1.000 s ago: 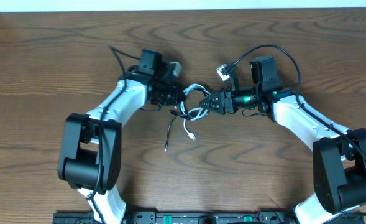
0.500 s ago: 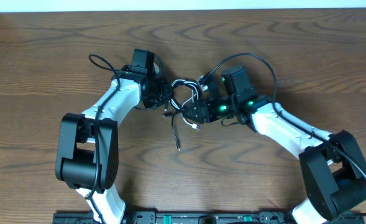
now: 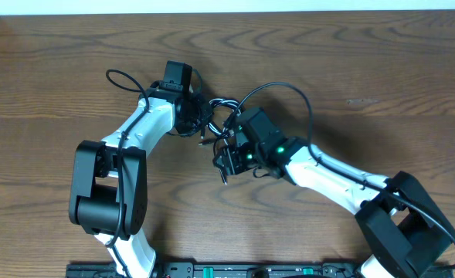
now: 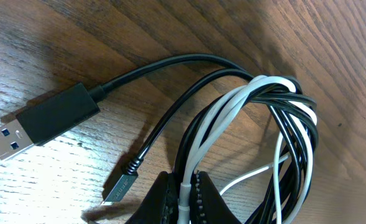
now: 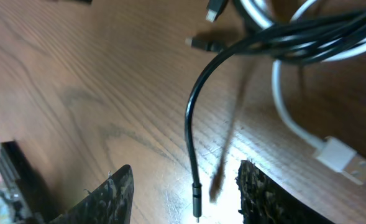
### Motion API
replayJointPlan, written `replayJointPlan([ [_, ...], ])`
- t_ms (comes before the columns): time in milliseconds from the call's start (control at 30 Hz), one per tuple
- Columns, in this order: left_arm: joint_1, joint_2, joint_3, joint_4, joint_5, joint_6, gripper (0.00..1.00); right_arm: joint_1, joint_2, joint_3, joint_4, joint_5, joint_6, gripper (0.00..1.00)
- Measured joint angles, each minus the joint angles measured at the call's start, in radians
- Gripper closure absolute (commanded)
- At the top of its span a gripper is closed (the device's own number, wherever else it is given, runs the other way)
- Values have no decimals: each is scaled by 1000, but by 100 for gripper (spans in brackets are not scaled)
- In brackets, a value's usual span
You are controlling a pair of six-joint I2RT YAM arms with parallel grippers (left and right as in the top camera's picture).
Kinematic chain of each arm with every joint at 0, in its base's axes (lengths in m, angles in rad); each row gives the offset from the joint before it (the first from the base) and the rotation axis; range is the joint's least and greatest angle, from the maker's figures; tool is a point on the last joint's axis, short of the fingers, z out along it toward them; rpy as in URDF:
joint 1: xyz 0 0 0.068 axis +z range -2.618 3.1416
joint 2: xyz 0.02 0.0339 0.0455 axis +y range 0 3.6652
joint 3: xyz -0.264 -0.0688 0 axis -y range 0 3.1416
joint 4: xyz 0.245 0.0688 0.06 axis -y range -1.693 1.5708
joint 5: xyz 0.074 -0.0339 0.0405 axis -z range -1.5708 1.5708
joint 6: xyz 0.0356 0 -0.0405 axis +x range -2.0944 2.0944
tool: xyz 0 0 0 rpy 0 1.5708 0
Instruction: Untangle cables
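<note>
The black and white cables (image 3: 224,114) lie coiled together between my grippers. In the left wrist view the white cable (image 4: 232,106) and black cable (image 4: 170,65) loop through each other; the black one ends in a USB plug (image 4: 40,121), with a small plug (image 4: 120,186) beside it. My left gripper (image 4: 186,202) is shut on the white cable; it also shows in the overhead view (image 3: 202,120). My right gripper (image 5: 186,186) is open, its fingers (image 5: 114,199) astride the black cable's loose thin end (image 5: 196,199), not touching it. A white plug (image 5: 341,155) lies to its right.
The brown wooden table (image 3: 351,69) carries both arms. The right arm's thicker black wire (image 3: 281,86) arcs above the tangle, and the left arm's wire (image 3: 123,76) loops at the upper left. A white strip (image 3: 227,6) runs along the far edge.
My right gripper has swung left and toward the front, from the tangle's right side to over the black cable's loose end. The left gripper shifted slightly up-left with the tangle, then held still.
</note>
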Motion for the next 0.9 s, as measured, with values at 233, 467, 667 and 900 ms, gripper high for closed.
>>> replayJointPlan([
  [233, 0, 0, 0, -12, 0, -35, 92, 70, 23, 0, 42, 109, 2, 59],
  [467, 0, 0, 0, -12, 0, -50, 92, 71, 78, 0, 76, 137, 19, 71],
  [667, 0, 0, 0, -13, 0, -50, 93, 69, 78, 0, 85, 143, 30, 99],
  [900, 0, 0, 0, -13, 2, 69, 93, -5, 76, 0, 167, 66, 44, 99],
])
